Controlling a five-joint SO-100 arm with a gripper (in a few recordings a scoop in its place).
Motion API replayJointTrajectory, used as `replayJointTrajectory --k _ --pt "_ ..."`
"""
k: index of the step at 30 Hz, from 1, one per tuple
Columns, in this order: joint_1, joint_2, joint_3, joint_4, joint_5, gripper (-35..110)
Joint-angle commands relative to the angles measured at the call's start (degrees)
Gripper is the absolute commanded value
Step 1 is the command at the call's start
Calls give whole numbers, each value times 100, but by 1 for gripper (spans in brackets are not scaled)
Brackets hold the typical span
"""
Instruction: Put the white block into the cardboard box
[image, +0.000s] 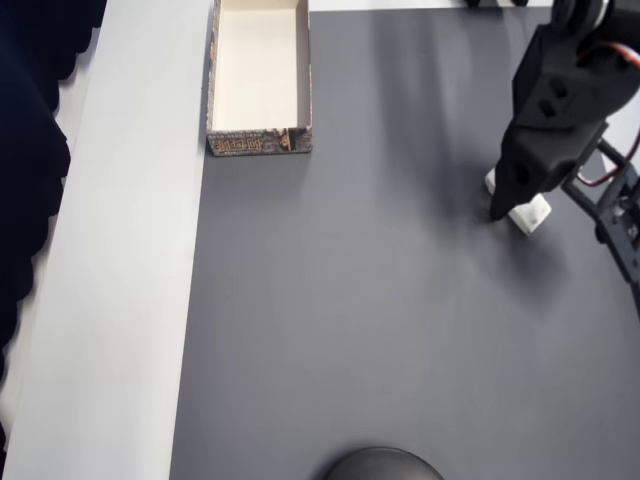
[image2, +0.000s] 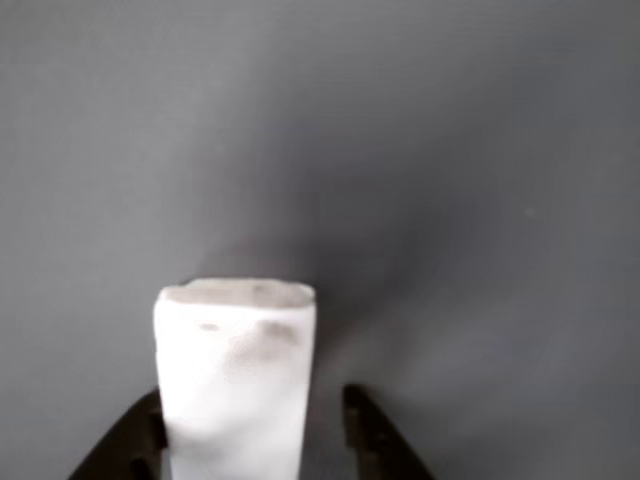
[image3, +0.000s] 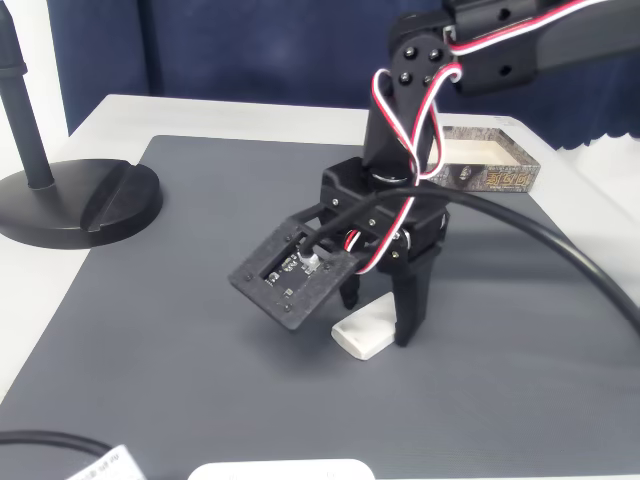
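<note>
**Pincer down over the white block, fingers either side**

White block (image2: 236, 375) looms right up at the wrist lens, lying on the grey mat (image2: 450, 150), and the pincer (image2: 255, 425) has a dark finger on each side of it, a gap showing on the right, so it's spread apart and not yet pinching.

Up to the overhead view: the pincer (image: 512, 205) stands over the block (image: 531, 213) at the mat's right side, while the cardboard box (image: 259, 141) waits well apart at the top left, beside the pale desk (image: 130, 250) strip.

Over to the fixed view: the pincer (image3: 378, 325) straddles the block (image3: 364, 333) on the mat, the box (image3: 495, 175) far behind the arm, and a black stand base (image3: 70, 205) off to the left.
</note>
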Motion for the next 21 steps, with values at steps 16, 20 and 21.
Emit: replayJointTrajectory --k 16,20,21 --pt "-202 -35 -316 -26 -246 -2" --pt "-220 -26 -316 -18 -237 -2" --pt "-220 -18 -316 -18 -237 -2"
